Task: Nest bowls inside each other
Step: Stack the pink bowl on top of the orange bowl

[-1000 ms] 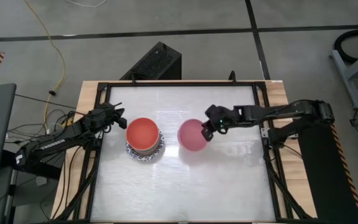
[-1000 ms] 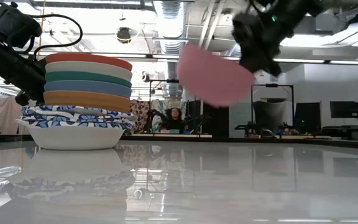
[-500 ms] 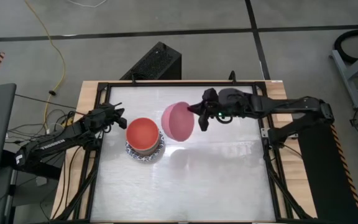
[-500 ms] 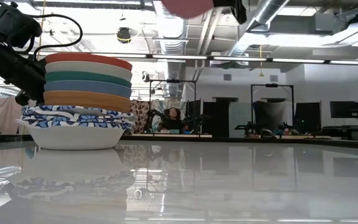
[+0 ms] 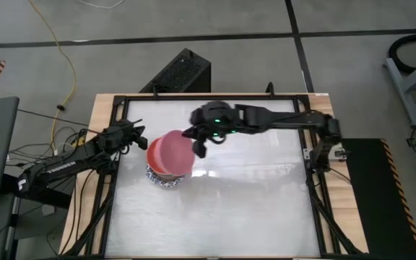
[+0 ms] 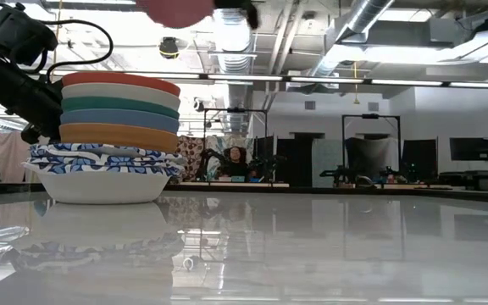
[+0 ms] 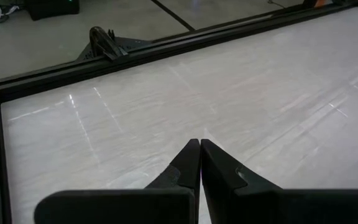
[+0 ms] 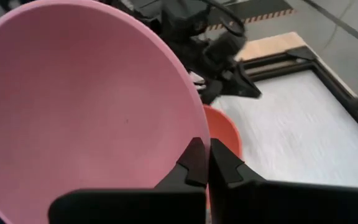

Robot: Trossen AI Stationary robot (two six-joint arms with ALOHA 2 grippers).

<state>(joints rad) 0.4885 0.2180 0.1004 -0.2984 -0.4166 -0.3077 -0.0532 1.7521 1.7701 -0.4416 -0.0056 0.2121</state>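
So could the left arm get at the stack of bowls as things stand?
Probably yes from the side: the left gripper, shut, sits right beside the stack. From above, no: the right gripper holds the pink bowl over it.

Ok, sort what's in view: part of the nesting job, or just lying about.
Job:
- pink bowl, held in the right gripper above the stack
- stack of nested bowls, red on top
- left gripper, shut, beside the stack

Lying about:
- yellow cable
- black box
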